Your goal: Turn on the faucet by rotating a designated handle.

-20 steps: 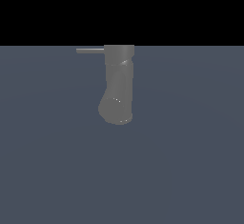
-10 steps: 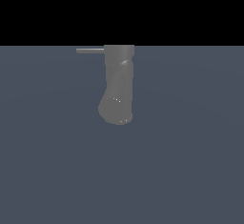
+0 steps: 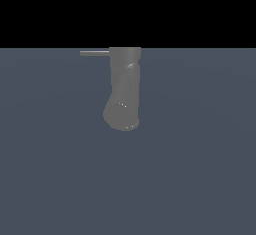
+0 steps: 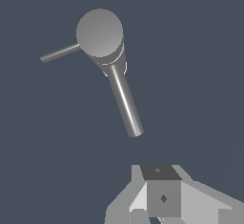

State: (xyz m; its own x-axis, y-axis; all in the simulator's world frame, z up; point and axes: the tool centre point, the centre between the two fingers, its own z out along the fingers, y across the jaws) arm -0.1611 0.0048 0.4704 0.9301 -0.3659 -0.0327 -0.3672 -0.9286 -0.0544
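The faucet (image 3: 124, 89) is a thick matte grey column with a bent, rounded lower end, standing on the dark floor. Its handle (image 3: 95, 53), a thin straight rod, sticks out sideways from the top section toward the exterior view's left. The wrist view looks down on the faucet's round cap (image 4: 99, 32), with the handle (image 4: 59, 53) on one side and a thicker spout tube (image 4: 125, 101) reaching toward my gripper. My gripper (image 4: 161, 173) hangs apart from the faucet, touching nothing, its fingers pressed together with no gap showing. The exterior view does not show the gripper.
A flat dark blue-grey floor (image 3: 200, 179) spreads around the faucet. A black background fills the upper part of the exterior view.
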